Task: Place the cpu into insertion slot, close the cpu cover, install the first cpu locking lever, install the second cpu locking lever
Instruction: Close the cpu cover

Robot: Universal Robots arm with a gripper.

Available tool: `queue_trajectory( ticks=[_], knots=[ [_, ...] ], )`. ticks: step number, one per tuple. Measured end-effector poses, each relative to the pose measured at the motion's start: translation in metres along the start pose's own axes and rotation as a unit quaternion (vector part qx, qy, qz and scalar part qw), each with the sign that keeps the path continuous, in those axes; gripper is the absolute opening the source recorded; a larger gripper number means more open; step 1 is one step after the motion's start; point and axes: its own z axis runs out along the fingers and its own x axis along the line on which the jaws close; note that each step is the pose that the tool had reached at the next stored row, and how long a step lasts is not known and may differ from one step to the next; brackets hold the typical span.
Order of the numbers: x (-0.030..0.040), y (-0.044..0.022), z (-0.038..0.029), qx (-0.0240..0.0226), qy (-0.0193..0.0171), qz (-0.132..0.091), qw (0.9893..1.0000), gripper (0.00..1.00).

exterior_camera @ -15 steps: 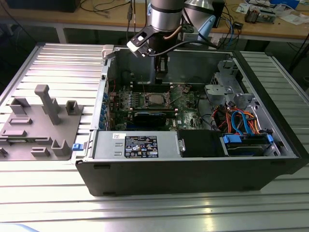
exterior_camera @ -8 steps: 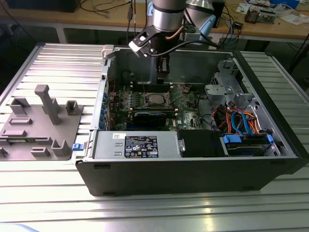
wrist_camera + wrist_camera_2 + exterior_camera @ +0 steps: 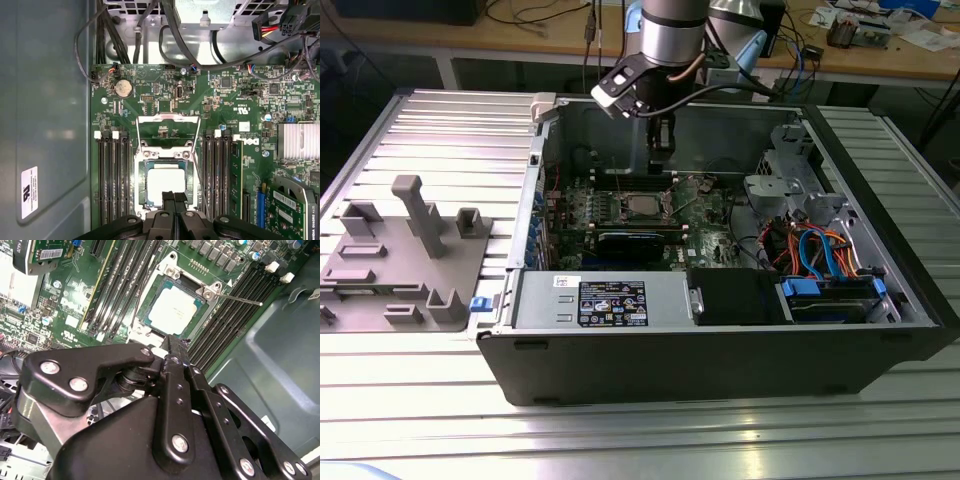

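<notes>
The cpu (image 3: 164, 181) lies flat in the insertion slot (image 3: 141, 172), silvery top up, on the green board; it is also seen as cpu (image 3: 172, 310) and cpu (image 3: 642, 205). The cpu cover (image 3: 168, 120) stands swung open on the far side of the socket from the fingers. Thin wire levers (image 3: 240, 299) stick out beside the socket, unlatched. My black gripper (image 3: 174, 196) hovers at the socket's near edge, just above the chip, shut with nothing in it. From outside, the gripper (image 3: 659, 160) hangs inside the open computer case above the socket.
Black memory slots (image 3: 112, 180) flank the socket on both sides. A long black card (image 3: 640, 240) lies in front of it. The power supply (image 3: 600, 300), drive bay with blue cables (image 3: 820, 260) and case walls (image 3: 720, 360) hem in the board. A grey fixture tray (image 3: 400, 250) sits at the exterior view's left.
</notes>
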Motion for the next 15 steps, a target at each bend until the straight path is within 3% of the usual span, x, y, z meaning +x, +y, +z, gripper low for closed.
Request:
queue_trajectory(
  ticks=[15],
  knots=[
    [0.0,0.0058,0.0,0.0,0.0,0.0,1.0,0.11]
  ],
)
